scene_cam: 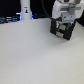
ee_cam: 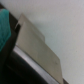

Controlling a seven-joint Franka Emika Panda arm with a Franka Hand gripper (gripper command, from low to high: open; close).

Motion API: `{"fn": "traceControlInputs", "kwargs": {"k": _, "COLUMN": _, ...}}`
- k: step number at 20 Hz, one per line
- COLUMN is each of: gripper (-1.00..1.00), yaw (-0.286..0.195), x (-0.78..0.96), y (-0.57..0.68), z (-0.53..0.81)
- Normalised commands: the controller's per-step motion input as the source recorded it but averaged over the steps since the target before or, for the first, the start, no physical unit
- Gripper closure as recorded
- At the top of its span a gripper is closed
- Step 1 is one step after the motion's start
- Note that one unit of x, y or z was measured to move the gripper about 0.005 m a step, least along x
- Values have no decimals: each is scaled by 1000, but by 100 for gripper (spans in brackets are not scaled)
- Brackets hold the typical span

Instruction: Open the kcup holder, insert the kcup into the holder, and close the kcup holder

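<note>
I see no kcup holder in the exterior view; the small black shape with pale fronts at its upper right is my gripper's fingers. My gripper (scene_cam: 62, 22) hangs over the bare white table. Whether the fingers are open or shut is not visible. In the wrist view a pale tan flat panel (ee_cam: 36, 49) with a dark edge (ee_cam: 20, 70) below it fills the frame; it looks like part of my gripper's finger. A blurred teal-green shape (ee_cam: 4, 30) sits at the picture's edge; I cannot tell whether it is the kcup.
A tall white bottle-like object (scene_cam: 25, 11) with a blue glow stands at the back of the exterior view's left, against a dark background. The white table (scene_cam: 35, 60) stretches across the front.
</note>
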Motion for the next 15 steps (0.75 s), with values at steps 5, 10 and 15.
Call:
{"fn": "traceControlInputs", "kwargs": {"k": 5, "gripper": -100, "yaw": 97, "x": -592, "y": 399, "z": 54}}
{"fn": "traceControlInputs", "kwargs": {"k": 10, "gripper": -100, "yaw": 41, "x": -71, "y": 314, "z": 800}}
{"fn": "traceControlInputs", "kwargs": {"k": 15, "gripper": -100, "yaw": 5, "x": 19, "y": 104, "z": 517}}
